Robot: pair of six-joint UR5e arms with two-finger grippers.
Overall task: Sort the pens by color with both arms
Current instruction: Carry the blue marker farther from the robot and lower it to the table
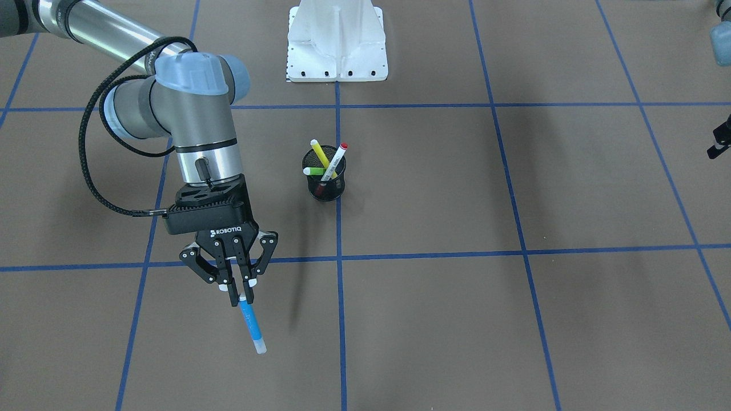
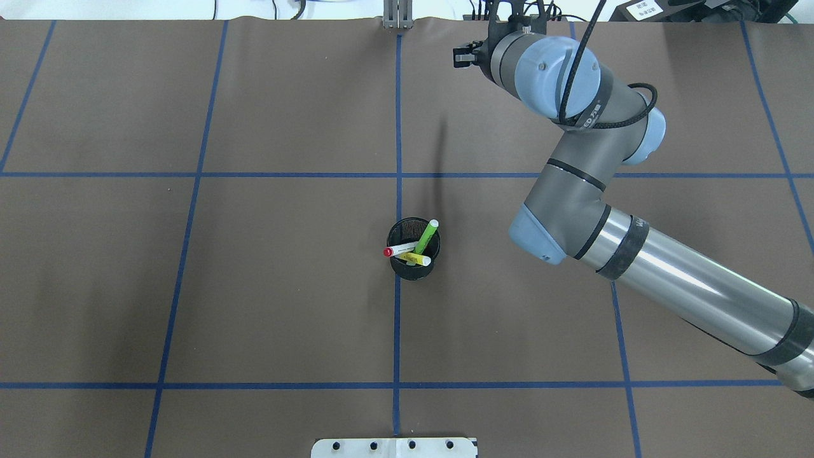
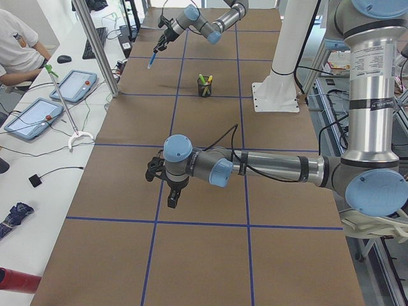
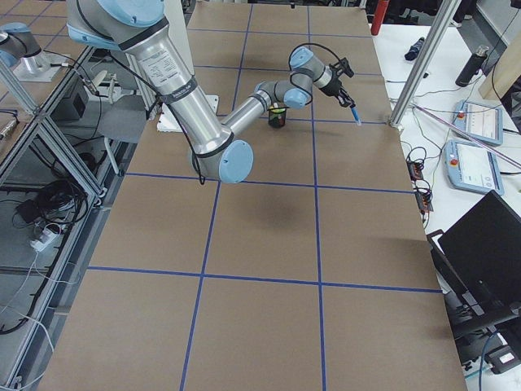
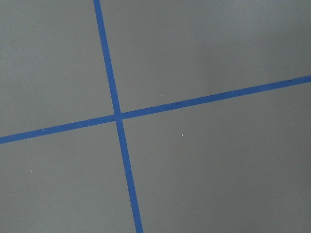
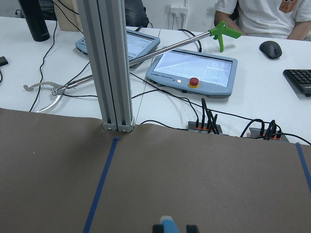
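Note:
My right gripper is shut on the blue pen, which hangs tip-down above the brown table, on the far side from my base. The pen's pale end shows between the fingers in the right wrist view. The black mesh cup stands at the table's middle and holds the yellow pen, the green pen and the white pen with red cap. My left gripper hovers over the table far from the cup; I cannot tell whether it is open or shut.
The white pedestal base stands behind the cup. An aluminium post rises at the table's far edge near the right gripper. Beyond it are tablets, cables and operators. Blue tape lines grid the table.

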